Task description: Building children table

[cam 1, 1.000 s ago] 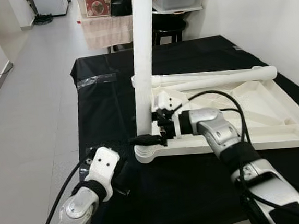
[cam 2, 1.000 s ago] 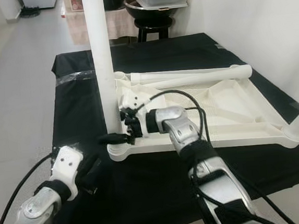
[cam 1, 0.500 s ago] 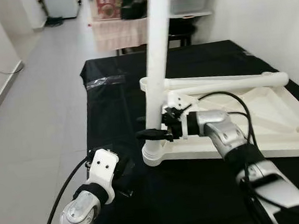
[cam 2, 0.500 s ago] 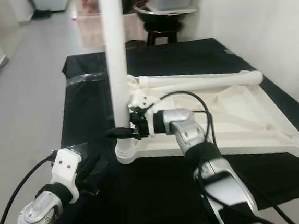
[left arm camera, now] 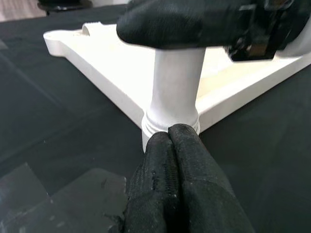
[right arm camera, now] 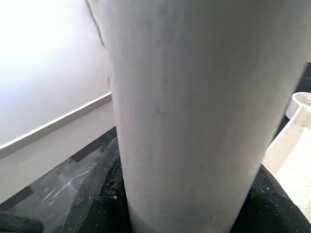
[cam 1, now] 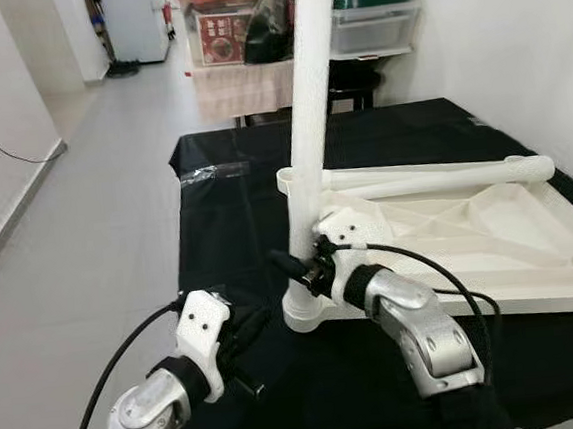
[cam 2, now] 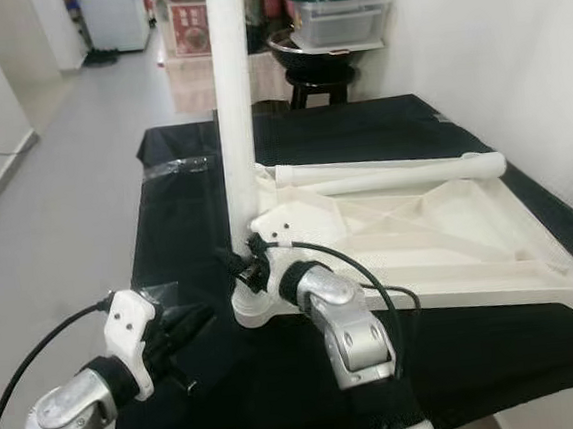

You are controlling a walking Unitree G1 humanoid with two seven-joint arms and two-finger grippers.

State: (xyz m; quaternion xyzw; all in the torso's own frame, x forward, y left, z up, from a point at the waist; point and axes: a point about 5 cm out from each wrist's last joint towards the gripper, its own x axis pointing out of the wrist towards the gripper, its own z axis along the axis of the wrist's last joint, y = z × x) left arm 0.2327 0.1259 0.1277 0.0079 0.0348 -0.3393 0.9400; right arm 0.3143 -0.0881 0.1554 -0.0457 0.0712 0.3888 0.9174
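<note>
Nearest the camera, at the lower left of the left eye view, the left gripper is resting low over the black cloth, its two black fingers pressed together and empty. They are aiming at the foot of the upright leg without touching it, as if waiting their turn.

Just beyond, near the frame's centre, the right gripper is clamping the white leg close to its base. The right wrist view shows black pads hugging both sides of the pole, so the claw is holding the leg. Gripping so low probably gives the firmest control while the leg is being seated or turned in its socket.

The leg is standing vertical in the near-left corner socket of the white tabletop, which is lying upside down on the cloth, ribs upward, so the sockets face up for fitting.

Further back, another loose leg is lying across the tabletop's far edge, likely waiting to be fitted.

Beyond the table, at the upper centre of the frame, storage boxes are sitting on a cloth-covered table.
</note>
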